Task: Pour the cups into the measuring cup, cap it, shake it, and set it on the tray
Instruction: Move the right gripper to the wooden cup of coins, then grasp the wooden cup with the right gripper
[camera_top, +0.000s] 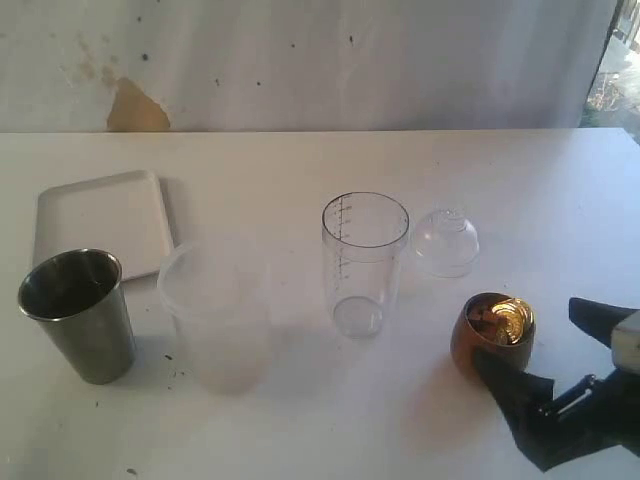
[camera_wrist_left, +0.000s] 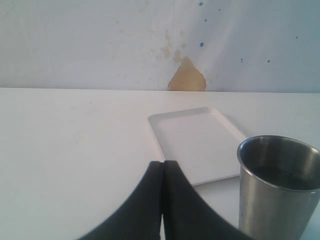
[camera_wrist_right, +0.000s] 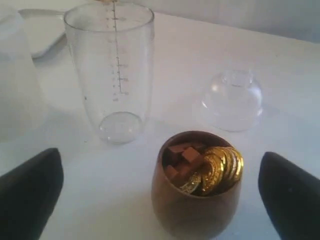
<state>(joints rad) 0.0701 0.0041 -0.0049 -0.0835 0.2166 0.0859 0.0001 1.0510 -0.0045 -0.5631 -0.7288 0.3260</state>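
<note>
The brown wooden cup (camera_top: 478, 345) (camera_wrist_right: 195, 210) stands at the right front, filled with gold coins and brown cubes. My right gripper (camera_top: 545, 345) (camera_wrist_right: 160, 161) is open wide, one finger on each side of the cup and both apart from it. The clear measuring cup (camera_top: 362, 260) (camera_wrist_right: 112, 70) stands empty and upright in the middle. At the left front stands the steel tumbler (camera_top: 80, 315) (camera_wrist_left: 277, 195), and behind it lies the white tray (camera_top: 100, 215) (camera_wrist_left: 195, 140). My left gripper (camera_wrist_left: 163, 165) is shut on nothing, close to the tumbler; the exterior view does not show it.
A wide frosted plastic cup (camera_top: 215, 315) (camera_wrist_right: 17, 75) stands between the tumbler and the measuring cup. A clear domed lid (camera_top: 446, 242) (camera_wrist_right: 232, 100) rests on the table just right of the measuring cup. A stained white wall backs the table.
</note>
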